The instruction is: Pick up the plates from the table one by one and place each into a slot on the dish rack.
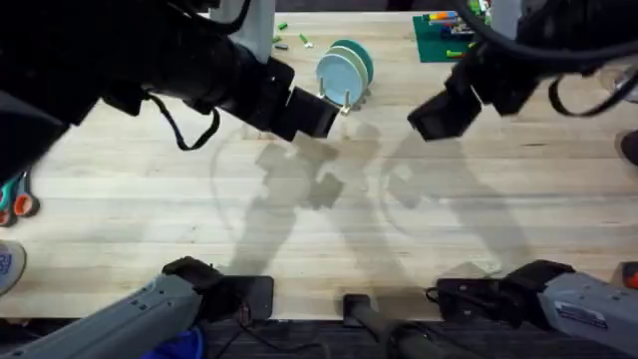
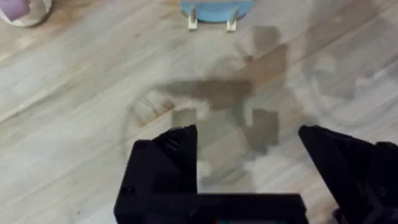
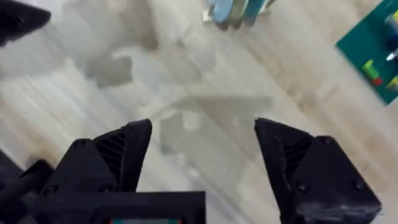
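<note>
Three plates stand upright in the slots of the dish rack (image 1: 346, 97) at the back of the table (image 1: 319, 229): a pale blue plate (image 1: 335, 73) in front, a cream one behind it and a teal plate (image 1: 361, 58) at the back. My left gripper (image 1: 317, 118) hovers just in front and to the left of the rack; in the left wrist view the left gripper (image 2: 249, 134) is open and holds nothing, with the pale blue plate (image 2: 216, 7) ahead. My right gripper (image 1: 436, 118) hangs to the right of the rack, and the right wrist view shows the right gripper (image 3: 204, 127) open and holding nothing.
A green baseplate (image 1: 449, 35) with coloured bricks lies at the back right, close to the right arm. Small green pieces (image 1: 284, 38) lie left of the rack. Orange-handled scissors (image 1: 20, 204) sit at the left edge. Bare wood spans the middle and front.
</note>
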Robot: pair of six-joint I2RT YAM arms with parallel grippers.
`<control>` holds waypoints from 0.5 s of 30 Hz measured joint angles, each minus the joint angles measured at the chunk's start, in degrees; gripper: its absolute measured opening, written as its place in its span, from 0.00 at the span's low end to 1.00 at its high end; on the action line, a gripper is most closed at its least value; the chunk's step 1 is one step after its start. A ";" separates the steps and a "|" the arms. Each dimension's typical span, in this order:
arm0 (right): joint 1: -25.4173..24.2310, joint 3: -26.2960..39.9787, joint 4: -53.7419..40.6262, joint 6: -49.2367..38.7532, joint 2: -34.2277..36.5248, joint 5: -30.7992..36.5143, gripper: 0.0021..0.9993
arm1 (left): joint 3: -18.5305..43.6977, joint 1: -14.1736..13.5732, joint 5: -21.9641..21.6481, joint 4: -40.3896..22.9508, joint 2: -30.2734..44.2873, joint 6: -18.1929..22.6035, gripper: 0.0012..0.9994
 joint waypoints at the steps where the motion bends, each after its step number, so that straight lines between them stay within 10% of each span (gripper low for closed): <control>1: 0.00 -0.47 -0.76 0.80 -0.34 -0.02 1.00 | 0.00 0.00 0.00 -0.59 0.00 0.00 0.99; 15: 0.00 -1.38 -2.32 5.44 -0.43 -0.02 0.99 | 0.00 0.00 0.00 -3.10 0.00 0.00 0.99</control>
